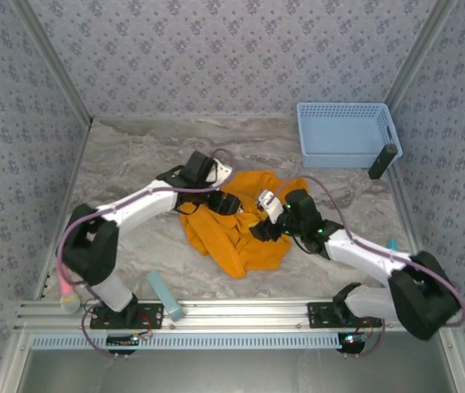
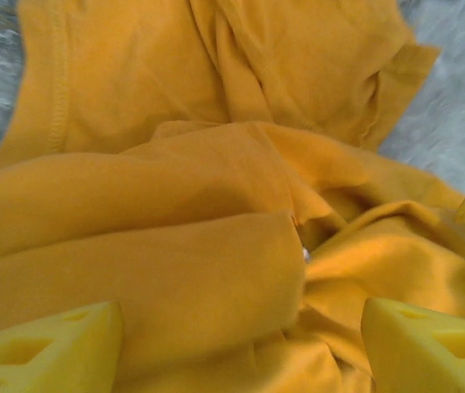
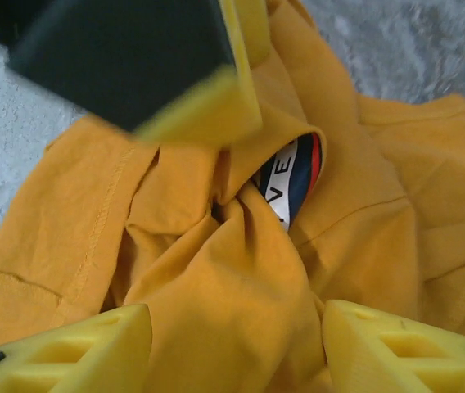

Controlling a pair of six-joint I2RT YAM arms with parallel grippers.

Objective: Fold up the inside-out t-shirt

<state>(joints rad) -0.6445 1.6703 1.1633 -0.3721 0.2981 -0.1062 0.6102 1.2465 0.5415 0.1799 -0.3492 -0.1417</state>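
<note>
The t-shirt (image 1: pixel 241 237) is seen bunched in a loose heap at the middle of the table (image 1: pixel 134 164), well apart from the basket (image 1: pixel 343 135) in the far right corner. Both arms are bent in over it, wrists close together.

The left gripper (image 2: pixel 237 348) is shown with its jaws spread wide. A thick roll of cloth lies between them, but nothing is pinched. The right gripper (image 3: pixel 237 352) is likewise held open astride a ridge of fabric, and no hold is taken there either. Just beyond that ridge a striped print (image 3: pixel 291 176) is glimpsed inside a pocket of cloth, and a stitched hem (image 3: pixel 106 205) can be traced down the left side.

No fold has been made yet, so it is judged that the heap must be spread flat first. A grip on that fat roll is best avoided, since several layers would be caught and the bundle merely dragged. A single edge should be sought instead, the hem or a shoulder seam, with the two holds placed well apart so the cloth can be drawn out between them. With the grippers this near each other, room should be left so that a clash is avoided.
</note>
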